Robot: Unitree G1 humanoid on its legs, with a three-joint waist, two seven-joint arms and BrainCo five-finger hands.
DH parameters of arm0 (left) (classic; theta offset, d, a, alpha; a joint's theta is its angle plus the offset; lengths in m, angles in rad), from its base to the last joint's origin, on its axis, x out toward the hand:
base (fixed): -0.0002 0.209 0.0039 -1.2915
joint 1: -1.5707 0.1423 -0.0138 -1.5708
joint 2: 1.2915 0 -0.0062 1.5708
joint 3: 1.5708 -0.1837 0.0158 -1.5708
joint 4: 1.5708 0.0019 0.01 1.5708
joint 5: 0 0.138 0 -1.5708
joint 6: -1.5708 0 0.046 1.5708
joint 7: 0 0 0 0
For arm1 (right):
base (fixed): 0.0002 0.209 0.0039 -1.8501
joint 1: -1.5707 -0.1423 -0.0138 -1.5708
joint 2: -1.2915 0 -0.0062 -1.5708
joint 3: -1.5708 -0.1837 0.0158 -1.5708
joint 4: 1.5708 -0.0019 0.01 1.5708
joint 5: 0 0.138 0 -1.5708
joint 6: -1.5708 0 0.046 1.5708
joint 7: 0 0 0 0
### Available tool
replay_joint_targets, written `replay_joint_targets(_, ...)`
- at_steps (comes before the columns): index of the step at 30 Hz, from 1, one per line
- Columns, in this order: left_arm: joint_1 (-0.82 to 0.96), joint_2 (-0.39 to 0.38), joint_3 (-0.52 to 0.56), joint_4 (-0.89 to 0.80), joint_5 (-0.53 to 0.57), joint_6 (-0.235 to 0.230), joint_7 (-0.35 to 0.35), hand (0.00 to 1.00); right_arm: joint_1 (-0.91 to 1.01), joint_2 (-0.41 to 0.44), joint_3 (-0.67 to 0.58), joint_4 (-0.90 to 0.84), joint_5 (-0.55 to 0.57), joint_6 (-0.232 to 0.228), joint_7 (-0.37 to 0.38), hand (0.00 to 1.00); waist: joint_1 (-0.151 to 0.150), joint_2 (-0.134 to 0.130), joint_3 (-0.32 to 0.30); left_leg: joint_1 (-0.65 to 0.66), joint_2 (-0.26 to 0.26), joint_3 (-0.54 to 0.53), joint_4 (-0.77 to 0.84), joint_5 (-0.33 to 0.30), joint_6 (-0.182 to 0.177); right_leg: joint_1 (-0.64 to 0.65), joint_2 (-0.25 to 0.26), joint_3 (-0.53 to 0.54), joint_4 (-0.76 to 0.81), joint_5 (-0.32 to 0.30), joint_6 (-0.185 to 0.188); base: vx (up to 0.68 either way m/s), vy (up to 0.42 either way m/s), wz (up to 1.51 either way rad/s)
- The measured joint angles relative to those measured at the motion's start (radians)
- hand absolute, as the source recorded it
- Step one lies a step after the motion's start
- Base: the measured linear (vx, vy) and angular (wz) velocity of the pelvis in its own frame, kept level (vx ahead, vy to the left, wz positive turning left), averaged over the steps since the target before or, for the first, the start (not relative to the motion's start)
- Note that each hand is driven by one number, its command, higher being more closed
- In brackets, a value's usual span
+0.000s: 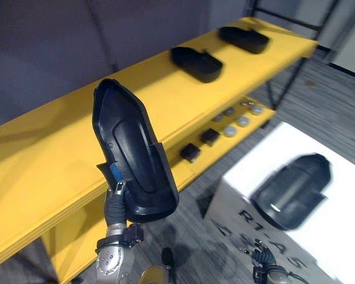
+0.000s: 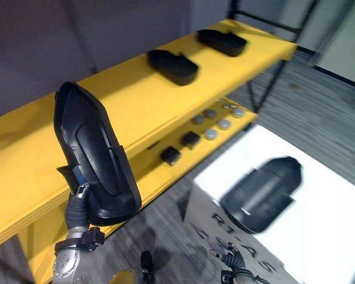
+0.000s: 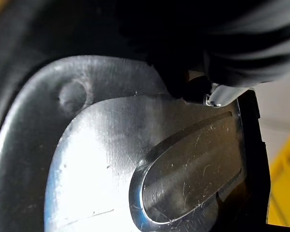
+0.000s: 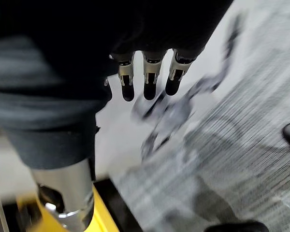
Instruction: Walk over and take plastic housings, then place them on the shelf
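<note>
Black plastic housing [image 1: 133,160]: looks stiff, light, slick; best pinched at its lower rim.
Left robot hand [image 1: 114,206]: pinching that lower end, housing upright.
Right robot hand [image 4: 150,82]: fingers loose, empty.

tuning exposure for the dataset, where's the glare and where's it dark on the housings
Left wrist view: broad glare across the inner face of the held housing, the left robot hand dark beside it. Left eye view: one small highlight on the spare housing on the white box; the two shelf housings on the yellow shelf look matte, no hotspots.
</note>
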Motion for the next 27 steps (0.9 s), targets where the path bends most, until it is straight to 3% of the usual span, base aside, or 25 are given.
replay_joint_targets(3, -0.007, -0.008, -0.003, 0.003, 0.000, 0.000, -0.001, 1.00, -0.033, 0.026, 0.001, -0.001, -0.014, 0.014, 0.002, 0.00, 0.001, -0.003, 0.002, 0.006, -0.060, -0.053, 0.023, -0.024, 0.033, 0.014, -0.088, -0.027, 0.135, 0.002, -0.001, 0.23, 0.179, 0.72)
replay_joint_targets(4, -0.012, -0.003, -0.006, 0.004, 0.004, 0.000, -0.001, 1.00, -0.036, 0.030, 0.019, -0.012, -0.029, 0.018, 0.002, 0.00, -0.004, -0.003, 0.003, 0.019, -0.071, -0.084, 0.045, -0.047, 0.048, -0.016, -0.163, 0.017, 0.320, 0.026, -0.038, 0.19, 0.166, 0.49)
replay_joint_targets(5, -0.014, 0.001, -0.016, 0.004, 0.011, 0.001, 0.000, 1.00, -0.036, 0.032, 0.024, -0.015, -0.033, 0.020, 0.002, 0.00, -0.008, -0.002, 0.003, 0.028, -0.072, -0.101, 0.050, -0.056, 0.053, -0.042, -0.185, 0.073, 0.399, 0.051, -0.079, 0.24, 0.179, 0.87)
replay_joint_targets(6, -0.051, 0.015, -0.030, 0.042, 0.024, 0.001, 0.003, 1.00, -0.028, 0.035, 0.042, -0.017, -0.037, 0.024, 0.003, 0.00, -0.016, 0.004, 0.009, 0.066, -0.068, -0.153, 0.047, -0.070, 0.044, -0.148, -0.160, 0.323, 0.565, -0.047, -0.095, 0.14, 0.079, 0.64)
replay_joint_targets(7, -0.057, 0.017, -0.031, 0.049, 0.027, 0.001, 0.004, 1.00, -0.026, 0.035, 0.044, -0.017, -0.037, 0.025, 0.002, 0.00, -0.017, 0.004, 0.011, 0.074, -0.068, -0.159, 0.044, -0.070, 0.044, -0.165, -0.148, 0.360, 0.579, -0.062, -0.089, 0.19, 0.074, 0.73)
replay_joint_targets(8, -0.067, 0.020, -0.031, 0.069, 0.036, 0.001, 0.007, 1.00, -0.023, 0.035, 0.059, -0.017, -0.037, 0.026, 0.002, 0.00, -0.026, 0.004, 0.014, 0.103, -0.068, -0.179, 0.032, -0.071, 0.043, -0.209, -0.111, 0.466, 0.598, -0.102, -0.076, 0.09, 0.025, 0.44)
replay_joint_targets(10, -0.069, 0.026, -0.040, 0.080, 0.040, 0.001, 0.009, 1.00, -0.014, 0.038, 0.088, -0.029, -0.037, 0.026, 0.002, 0.00, -0.046, 0.003, 0.016, 0.142, -0.075, -0.215, 0.015, -0.076, 0.035, -0.287, -0.048, 0.580, 0.549, -0.157, -0.060, 0.14, 0.025, 0.60)
replay_joint_targets(12, -0.088, 0.036, -0.079, 0.090, 0.042, 0.001, 0.011, 1.00, 0.010, 0.047, 0.087, -0.059, -0.037, 0.025, 0.000, 0.00, -0.064, 0.003, 0.016, 0.146, -0.086, -0.265, 0.020, -0.081, 0.027, -0.360, 0.019, 0.701, 0.446, -0.171, -0.045, 0.11, -0.026, 0.74)
replay_joint_targets(14, -0.116, 0.040, -0.136, 0.115, 0.048, 0.001, 0.015, 1.00, 0.049, 0.060, 0.086, -0.073, -0.037, 0.025, 0.000, 0.00, -0.074, 0.000, 0.016, 0.146, -0.092, -0.328, 0.044, -0.094, 0.006, -0.402, 0.111, 0.905, 0.321, -0.167, -0.039, 0.11, -0.116, 1.04)
replay_joint_targets(15, -0.118, 0.040, -0.160, 0.120, 0.056, 0.001, 0.016, 1.00, 0.071, 0.069, 0.085, -0.080, -0.037, 0.025, -0.001, 0.00, -0.078, -0.017, 0.013, 0.144, -0.105, -0.356, 0.067, -0.110, -0.016, -0.393, 0.121, 0.961, 0.246, -0.151, -0.031, 0.13, -0.198, 1.03)
replay_joint_targets(16, -0.117, 0.040, -0.167, 0.119, 0.058, 0.000, 0.016, 1.00, 0.091, 0.076, 0.085, -0.087, -0.037, 0.026, -0.002, 0.00, -0.076, -0.035, 0.007, 0.144, -0.116, -0.363, 0.075, -0.122, -0.023, -0.391, 0.110, 0.964, 0.217, -0.119, -0.033, 0.14, -0.258, 0.79)
replay_joint_targets(17, -0.117, 0.034, -0.171, 0.124, 0.061, 0.000, 0.017, 1.00, 0.113, 0.088, 0.084, -0.100, -0.036, 0.026, -0.002, 0.00, -0.068, -0.057, -0.001, 0.144, -0.123, -0.368, 0.101, -0.158, -0.025, -0.382, 0.097, 0.957, 0.204, -0.051, 0.002, 0.15, -0.298, 0.50)
replay_joint_targets(18, -0.107, 0.016, -0.176, 0.130, 0.067, 0.001, 0.023, 1.00, 0.135, 0.093, 0.077, -0.122, -0.035, 0.027, -0.002, 0.00, -0.063, -0.041, -0.013, 0.136, -0.066, -0.326, 0.141, -0.197, -0.042, -0.351, 0.125, 0.924, 0.172, -0.048, -0.010, 0.13, -0.273, 0.40)
replay_joint_targets(21, -0.106, -0.009, -0.190, 0.130, 0.069, 0.000, 0.026, 1.00, 0.150, 0.096, 0.077, -0.175, -0.033, 0.026, -0.002, 0.00, -0.060, -0.023, -0.043, 0.130, 0.022, -0.286, 0.161, -0.213, -0.080, -0.297, 0.189, 0.893, 0.078, -0.015, -0.050, 0.13, -0.207, 0.09)
replay_joint_targets(27, -0.111, -0.012, -0.249, 0.140, 0.078, 0.000, 0.031, 1.00, 0.176, 0.108, 0.077, -0.196, -0.032, 0.025, -0.002, 0.00, -0.060, -0.044, -0.069, 0.184, 0.038, -0.291, 0.101, -0.203, -0.100, -0.228, 0.209, 0.877, -0.003, -0.003, -0.058, 0.13, -0.064, 0.03)
